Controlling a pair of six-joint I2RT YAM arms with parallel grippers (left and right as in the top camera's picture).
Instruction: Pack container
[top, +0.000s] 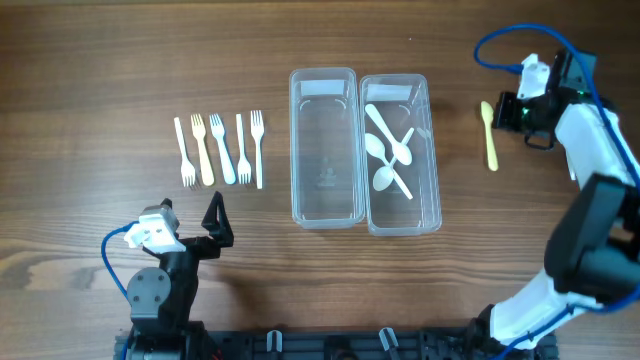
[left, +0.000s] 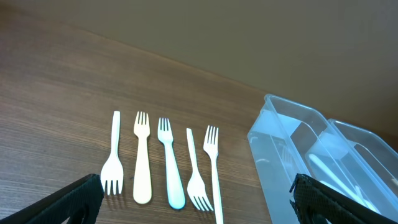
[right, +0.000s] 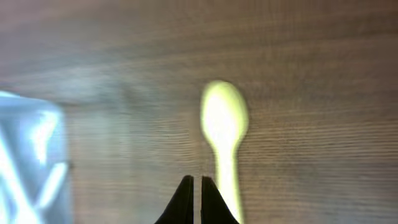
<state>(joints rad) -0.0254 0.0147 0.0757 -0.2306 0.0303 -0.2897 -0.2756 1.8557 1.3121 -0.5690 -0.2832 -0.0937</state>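
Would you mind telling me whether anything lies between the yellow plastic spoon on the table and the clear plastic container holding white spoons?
Nothing visible does. Only bare wooden table separates the yellow plastic spoon from the open-topped clear plastic container of white spoons. The right gripper, shut, sits above the table near the spoon's bowl.

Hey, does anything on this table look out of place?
A yellow spoon lies alone on the table beside the right container, while the three white spoons sit inside it.
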